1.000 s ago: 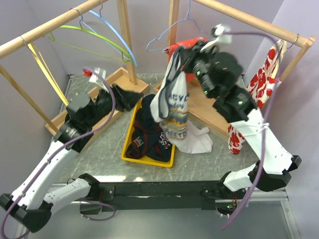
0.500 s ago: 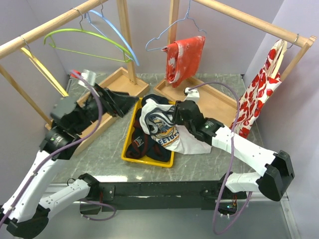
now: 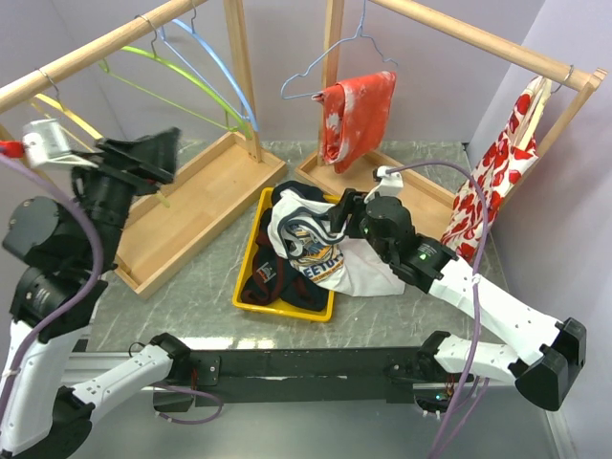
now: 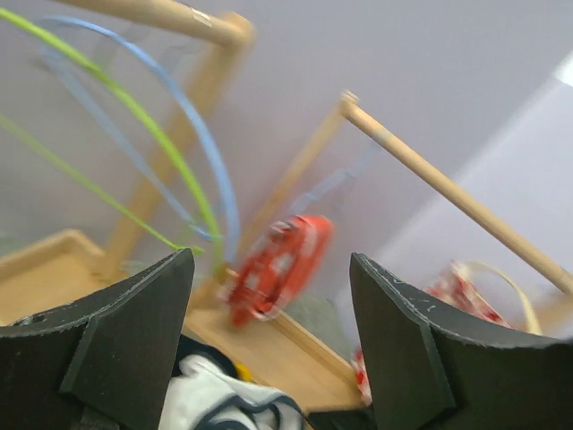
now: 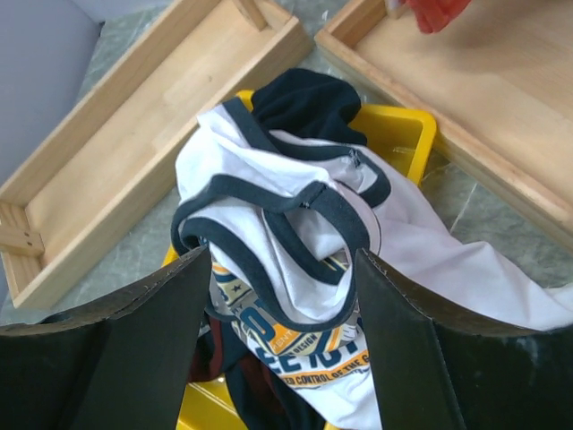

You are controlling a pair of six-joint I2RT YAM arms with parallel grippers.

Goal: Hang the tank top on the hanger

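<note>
Marble table (image 3: 191,301), tank top (image 3: 320,260) beneath right tool (image 5: 283,257)

**Bench layout, top view.** Grey marble-patterned bench (image 3: 182,316) carrying four items in direct contact with its surface. A shallow wooden rack base (image 3: 191,206) lies obliquely at left rear, and a second wooden rack base (image 3: 432,203) lies at right rear. A yellow bin (image 3: 285,309) sits between them, toward the centre. The tank top (image 3: 373,277) drapes over the bin's right rim, its white hem spread on the bench just beside the bin and in front of the right base.
</note>
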